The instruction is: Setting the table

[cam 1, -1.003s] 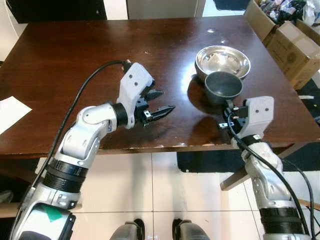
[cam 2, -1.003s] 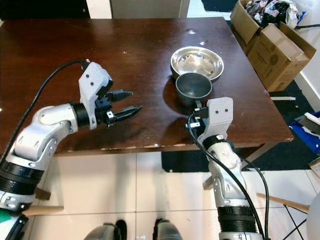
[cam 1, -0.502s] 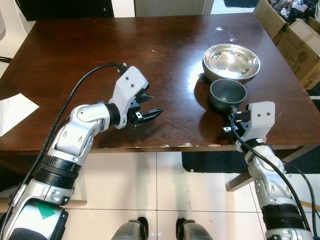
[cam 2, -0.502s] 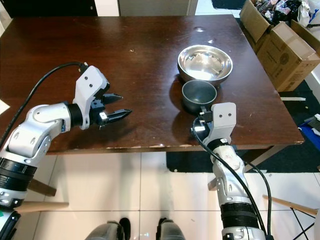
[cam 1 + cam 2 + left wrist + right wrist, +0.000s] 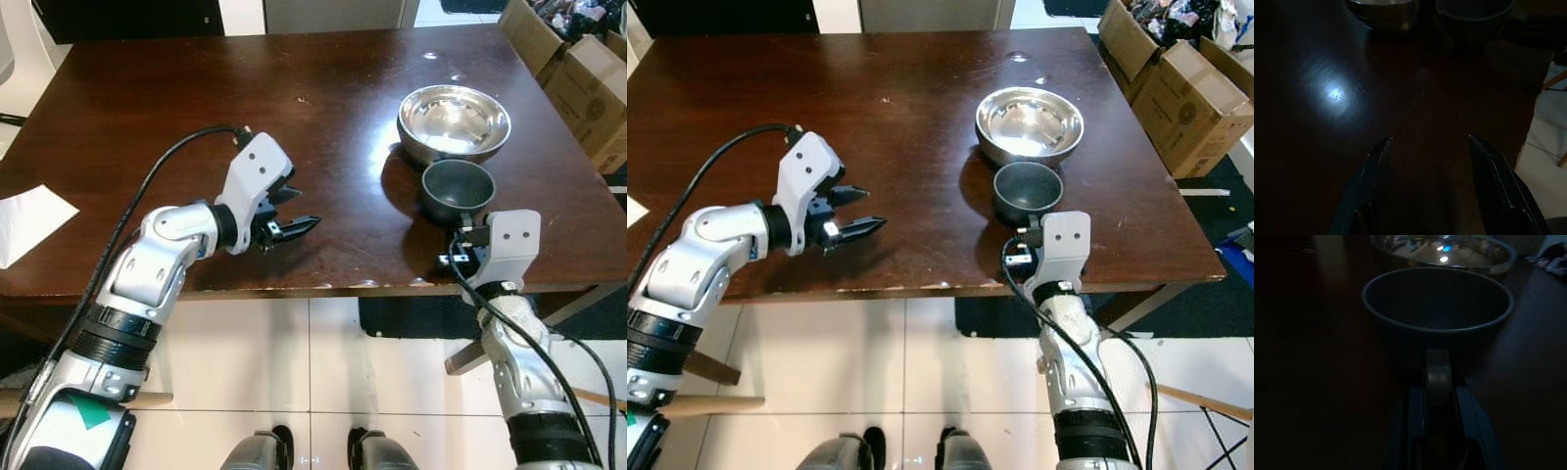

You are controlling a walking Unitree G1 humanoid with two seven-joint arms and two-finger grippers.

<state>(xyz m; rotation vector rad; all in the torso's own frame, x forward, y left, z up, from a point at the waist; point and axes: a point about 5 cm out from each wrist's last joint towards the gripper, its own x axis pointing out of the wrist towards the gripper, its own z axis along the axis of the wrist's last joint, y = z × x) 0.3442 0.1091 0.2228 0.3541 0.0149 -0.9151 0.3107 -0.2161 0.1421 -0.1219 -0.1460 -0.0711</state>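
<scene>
Right end effector (image 5: 1440, 396) pinches the small dark grey metal cup's (image 5: 457, 188) handle just beside the shiny steel bowl (image 5: 454, 110); the placing step is likely underway, with release next. Left end effector (image 5: 291, 215) hovers spread over the dark wooden surface (image 5: 176, 108).

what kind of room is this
Probably a home dining area: a dark wooden table on pale floor tiles, bearing a shiny steel bowl and a small dark grey pot, with cardboard boxes beside it.

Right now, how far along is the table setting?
Done: steel bowl sits on the table. In hand: right claw is shut on the handle of the small dark pot, beside the bowl. Left: left claw hovers open, holding nothing.
</scene>
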